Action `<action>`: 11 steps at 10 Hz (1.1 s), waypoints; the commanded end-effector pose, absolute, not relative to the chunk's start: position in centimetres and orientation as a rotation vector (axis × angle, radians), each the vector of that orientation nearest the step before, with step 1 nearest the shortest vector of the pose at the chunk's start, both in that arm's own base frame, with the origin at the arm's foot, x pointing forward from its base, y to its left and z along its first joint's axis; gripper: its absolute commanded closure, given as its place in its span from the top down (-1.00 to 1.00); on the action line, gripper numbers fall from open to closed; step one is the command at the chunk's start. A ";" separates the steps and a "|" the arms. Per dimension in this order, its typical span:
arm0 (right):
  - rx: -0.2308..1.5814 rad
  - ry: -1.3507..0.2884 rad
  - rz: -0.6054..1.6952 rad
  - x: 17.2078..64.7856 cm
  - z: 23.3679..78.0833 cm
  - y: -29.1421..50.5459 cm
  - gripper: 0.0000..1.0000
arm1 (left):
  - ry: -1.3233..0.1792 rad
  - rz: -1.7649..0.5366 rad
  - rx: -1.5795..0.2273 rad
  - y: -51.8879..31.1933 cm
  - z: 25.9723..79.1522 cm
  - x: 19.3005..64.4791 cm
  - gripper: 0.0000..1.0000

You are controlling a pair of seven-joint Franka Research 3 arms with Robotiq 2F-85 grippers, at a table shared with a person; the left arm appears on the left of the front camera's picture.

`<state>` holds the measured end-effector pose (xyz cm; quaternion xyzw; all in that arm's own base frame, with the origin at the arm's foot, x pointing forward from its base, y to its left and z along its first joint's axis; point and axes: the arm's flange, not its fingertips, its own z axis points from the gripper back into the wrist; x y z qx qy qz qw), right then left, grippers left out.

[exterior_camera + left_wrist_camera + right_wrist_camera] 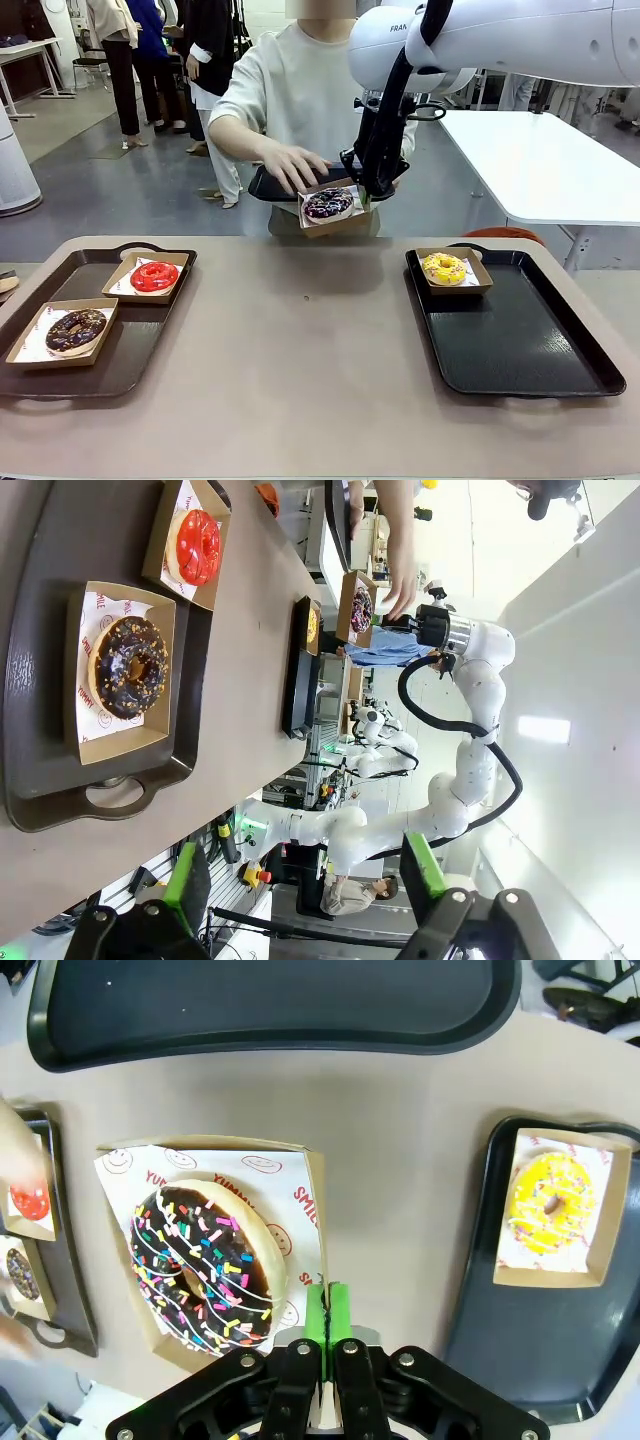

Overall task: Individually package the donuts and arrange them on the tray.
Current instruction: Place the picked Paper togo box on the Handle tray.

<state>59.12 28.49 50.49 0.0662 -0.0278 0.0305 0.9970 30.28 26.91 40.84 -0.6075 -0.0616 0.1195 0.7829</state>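
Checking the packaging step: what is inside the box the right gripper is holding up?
In the cardboard box pinched by the right gripper lies white printed paper with the dark sprinkled donut on top. The box floor beneath them is covered.

My right gripper (327,1305) hangs pointing down with its green pads pressed together; my left gripper (305,875) has its fingers spread wide, nothing between them.
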 end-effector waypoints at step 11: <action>0.110 -0.036 -0.050 44.4 54.3 18.1 -0.97 | -0.141 0.258 -1.322 26.8 41.0 29.9 1.00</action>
